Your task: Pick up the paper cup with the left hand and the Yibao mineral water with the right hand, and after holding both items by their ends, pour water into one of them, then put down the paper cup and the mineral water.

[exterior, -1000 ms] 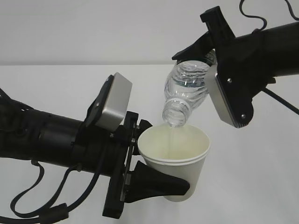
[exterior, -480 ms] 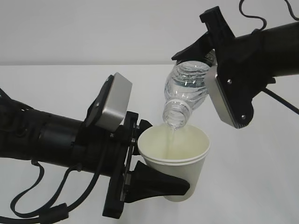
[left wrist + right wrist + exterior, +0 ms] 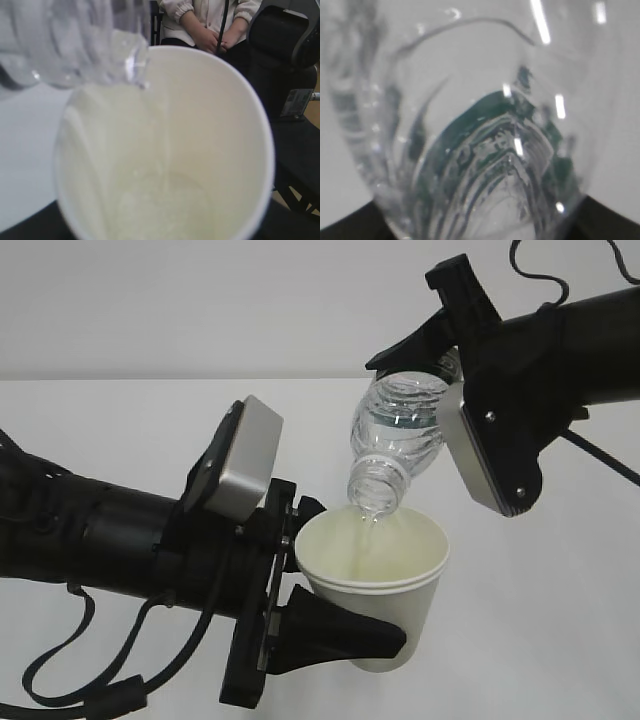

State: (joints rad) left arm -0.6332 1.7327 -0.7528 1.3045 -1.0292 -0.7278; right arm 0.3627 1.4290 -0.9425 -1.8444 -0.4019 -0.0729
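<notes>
Left hand (image 3: 300,575) is clamped on the paper cup (image 3: 385,585), one black finger (image 3: 340,635) wrapped across the cup's lower front wall, the other behind the rim at its 9 o'clock side. Cup is held upright, off the table (image 3: 530,640), mouth open to the top.

Right hand (image 3: 440,360) is clamped on the Yibao mineral water (image 3: 398,435) at the base end, coming in from 2 o'clock. Bottle is tipped steeply, neck pointing down toward 7 o'clock, mouth sitting just above the cup rim at its 12 o'clock edge. No cap on it. A thin stream of water runs from the mouth into the cup.

Left wrist view: cup interior (image 3: 170,165) fills the frame, cream walls, shallow water at the bottom, the clear bottle (image 3: 75,40) blurred at 11 o'clock over the rim. A seated person (image 3: 210,25) shows behind the cup at 12 o'clock.

Right wrist view: the ribbed bottle wall (image 3: 470,150) up close, green label showing through, blurred. Fingers show dark at the bottom corners there.
</notes>
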